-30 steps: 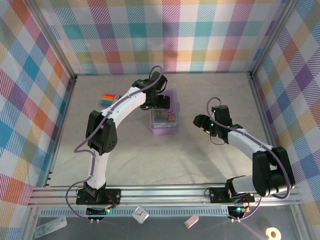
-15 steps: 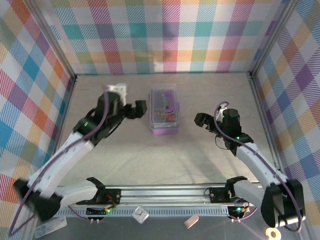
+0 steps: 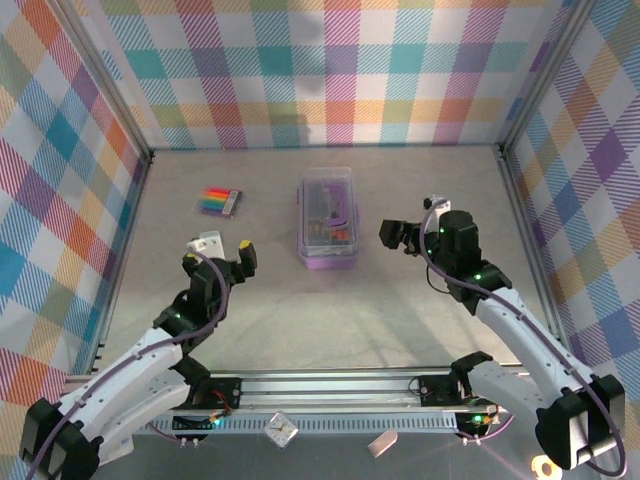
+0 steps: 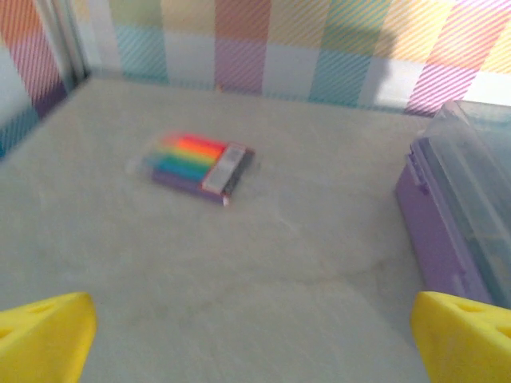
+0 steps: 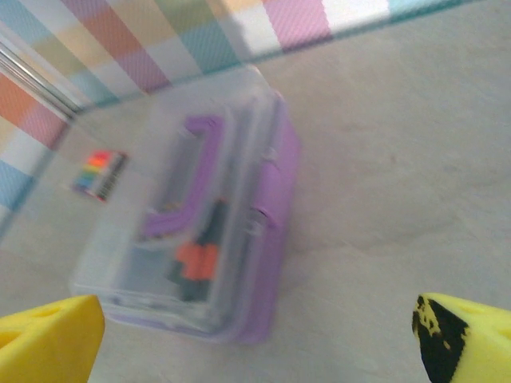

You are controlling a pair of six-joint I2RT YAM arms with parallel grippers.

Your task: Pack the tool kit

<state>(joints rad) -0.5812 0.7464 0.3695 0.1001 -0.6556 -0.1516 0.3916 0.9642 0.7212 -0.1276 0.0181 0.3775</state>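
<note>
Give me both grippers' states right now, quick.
Left gripper: open, holding nothing.
Right gripper: open, holding nothing.

Pastel plaid walls [image 3: 330, 70] closed in the pale grey worktop [image 3: 330, 310] on three sides, with metal posts [image 3: 100, 75] standing in the two back corners. An aluminium rail [image 3: 330, 385] ran along the near edge, and the light fell soft and even.

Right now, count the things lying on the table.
2: the purple tool box, central, and the rainbow-striped pack to its left. The box's contents are not counted; nothing seems hidden.
</note>
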